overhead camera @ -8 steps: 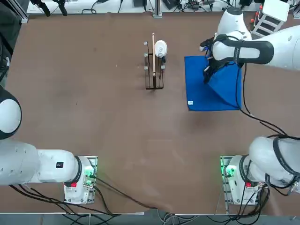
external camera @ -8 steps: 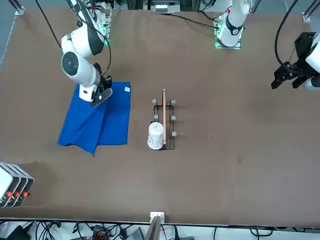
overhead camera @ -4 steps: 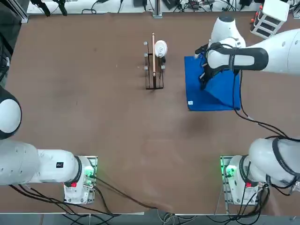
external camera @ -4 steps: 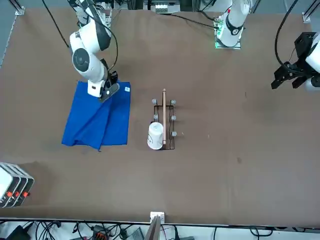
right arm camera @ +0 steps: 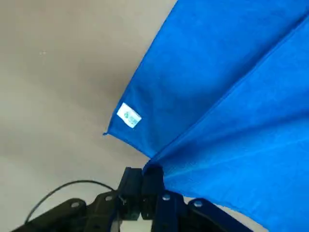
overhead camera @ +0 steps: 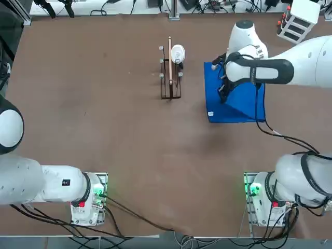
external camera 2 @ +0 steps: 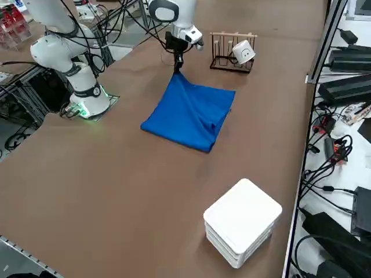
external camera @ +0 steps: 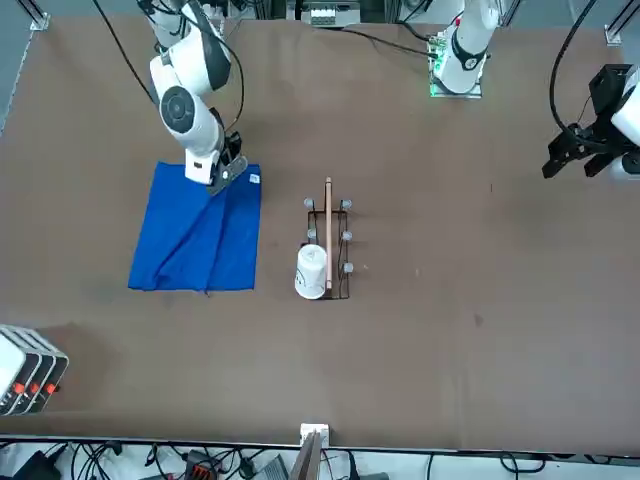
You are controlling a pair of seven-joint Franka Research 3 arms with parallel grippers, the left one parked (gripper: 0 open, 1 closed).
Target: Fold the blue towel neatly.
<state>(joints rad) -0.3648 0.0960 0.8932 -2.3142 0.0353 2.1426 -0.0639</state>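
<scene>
The overhead view is evenly and moderately bright, with a soft pale sheen low in the middle of the brown matte tabletop [overhead camera: 155, 150]. In the front view, a darker soft shadow lies at the left, beside the white box-shaped rack [external camera: 30, 370]. From the right side, the plain bright royal-blue cloth [external camera 2: 194, 113] shows soft darker folds, and the top of the stacked white block [external camera 2: 242, 214] is nearly blown out. The wrist view is softer, its grey-beige background smooth and lacking detail, the print on the small white tag [right arm camera: 129, 115] too blurred to read.
</scene>
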